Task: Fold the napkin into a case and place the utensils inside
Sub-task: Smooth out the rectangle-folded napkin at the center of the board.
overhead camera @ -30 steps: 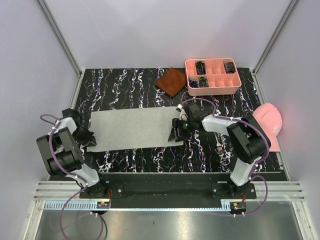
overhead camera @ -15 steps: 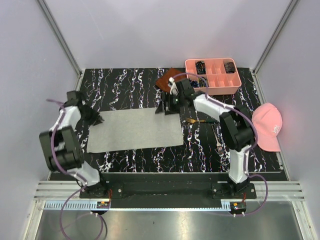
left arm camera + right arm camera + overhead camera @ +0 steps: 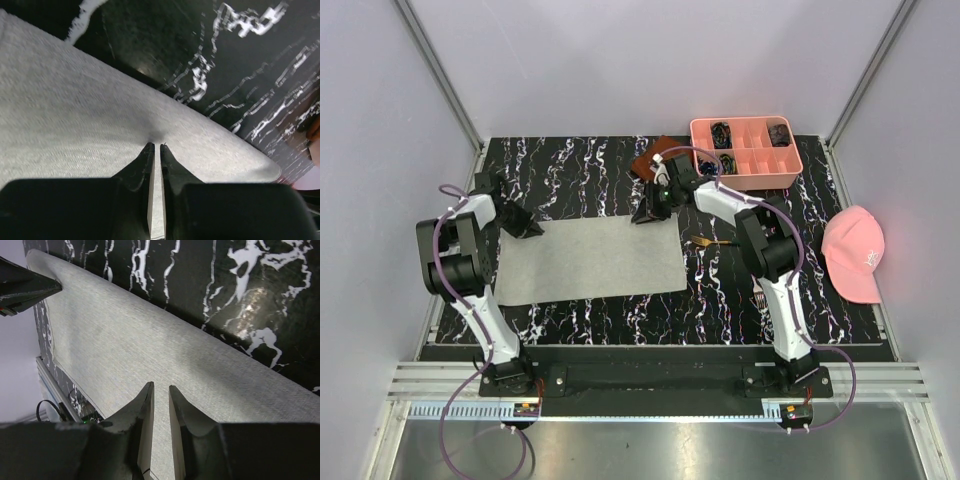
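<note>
left gripper (image 3: 155, 146) shut on nothing, inward of far-left corner of napkin (image 3: 590, 260) | right gripper (image 3: 161, 386) inward of far-right corner, jaws a slit apart, we can't tell if gripping | guessing 2 corners held = even fold

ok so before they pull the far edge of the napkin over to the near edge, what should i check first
1. Grippers at the far corners: no. The left gripper is inward of the far left corner of the napkin, the right gripper inward of the far right.
2. Left grip: no. Jaws almost together, cloth flat under the tips.
3. Right grip: cannot tell. Narrow gap, no pucker visible.
4. Napkin flat: ok, no folds showing.
5. Fold path free: ok. The gold-ended piece lies on the table right of the napkin, apart from it.
</note>
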Available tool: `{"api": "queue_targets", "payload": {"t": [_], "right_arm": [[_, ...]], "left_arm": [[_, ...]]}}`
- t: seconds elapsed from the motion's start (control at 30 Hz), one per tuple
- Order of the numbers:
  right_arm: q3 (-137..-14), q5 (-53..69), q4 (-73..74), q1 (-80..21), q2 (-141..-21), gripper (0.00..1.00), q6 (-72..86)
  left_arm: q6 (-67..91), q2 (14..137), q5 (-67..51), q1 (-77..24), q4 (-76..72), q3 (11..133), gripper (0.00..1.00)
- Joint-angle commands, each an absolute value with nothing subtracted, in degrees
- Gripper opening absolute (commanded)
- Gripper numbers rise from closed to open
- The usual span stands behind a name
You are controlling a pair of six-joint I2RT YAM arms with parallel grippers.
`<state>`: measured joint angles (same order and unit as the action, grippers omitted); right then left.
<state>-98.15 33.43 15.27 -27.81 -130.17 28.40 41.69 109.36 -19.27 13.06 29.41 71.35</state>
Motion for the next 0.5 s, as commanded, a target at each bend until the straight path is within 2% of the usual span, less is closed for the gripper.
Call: {"api": "queue_targets", "payload": {"t": [0.0,0.47], "right_arm": [[-99.8,35.9,12.9,-25.9,-131.8,0.26,29.1],[-97.0,36.6,11.0,-20.7,-134.9,0.25,28.6]], "left_arm": [[43.9,112.1,-21.4,14.6,27.3,75.1,0.1],[43.8,117.7,-20.0,22.8,28.0,78.0,0.1]]}}
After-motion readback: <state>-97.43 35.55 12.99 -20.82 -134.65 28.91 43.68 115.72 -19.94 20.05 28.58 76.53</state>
